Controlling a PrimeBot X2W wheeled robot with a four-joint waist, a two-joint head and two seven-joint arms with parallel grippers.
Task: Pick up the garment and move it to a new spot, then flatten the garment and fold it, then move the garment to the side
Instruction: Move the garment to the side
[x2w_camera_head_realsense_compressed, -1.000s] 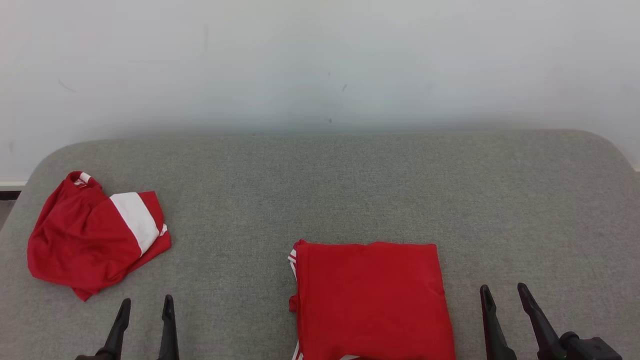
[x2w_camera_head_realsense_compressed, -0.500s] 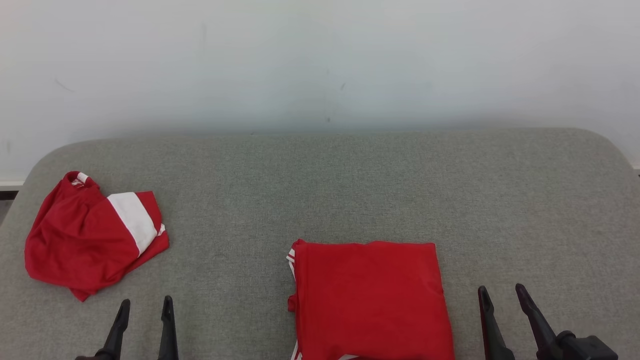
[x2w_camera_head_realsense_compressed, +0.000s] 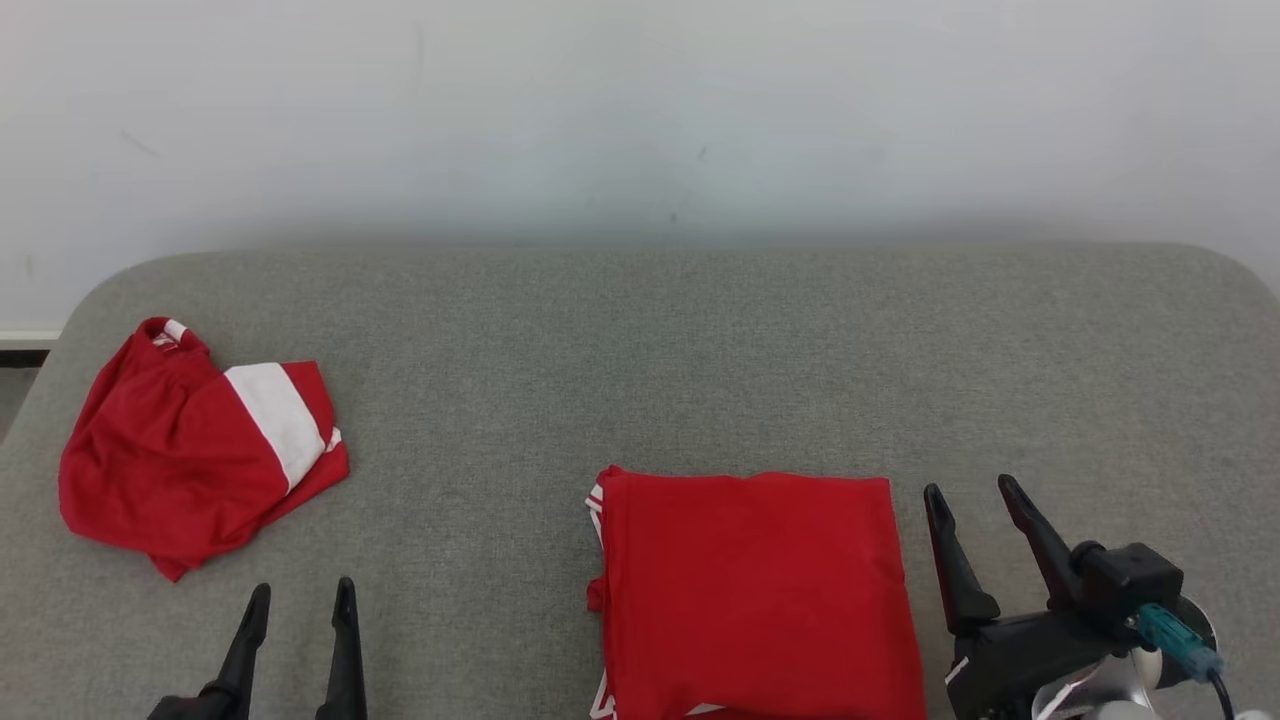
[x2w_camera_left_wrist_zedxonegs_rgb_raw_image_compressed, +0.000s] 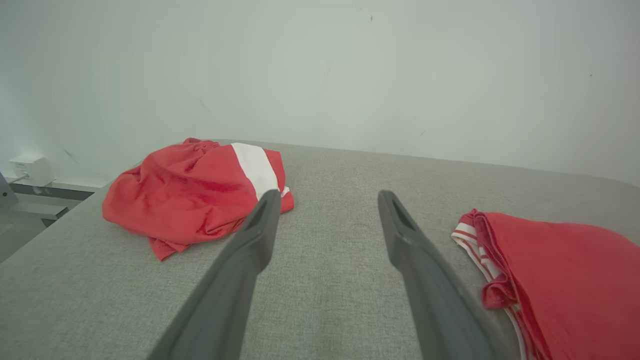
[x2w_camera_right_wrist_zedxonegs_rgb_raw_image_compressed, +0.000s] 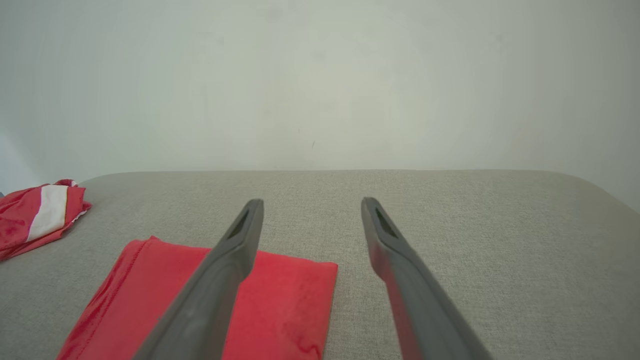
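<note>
Since the earlier frame the right gripper (x2w_camera_head_realsense_compressed: 967, 485) has come forward along the near right of the tabletop (x2w_camera_head_realsense_compressed: 640, 360) and now stands just beside the right edge of the folded garment (x2w_camera_head_realsense_compressed: 750, 590), not touching it. The head camera has shifted a little too, and neither garment seems to have moved. Its fingers (x2w_camera_head_realsense_compressed: 957, 565) are spread wide with nothing between them, and the left gripper (x2w_camera_head_realsense_compressed: 303, 585), at the near edge toward the left, is likewise spread and empty. The folded garment lies as a flat red rectangle at the middle of the near edge. A crumpled garment (x2w_camera_head_realsense_compressed: 190, 450), red with a white band, sits by the left edge, well apart. We judge the folded piece light, soft and limp, its layers apt to slide, so a pinch on the top layer alone would pull the fold open. We would take it at the right edge, closing through the whole stack.
</note>
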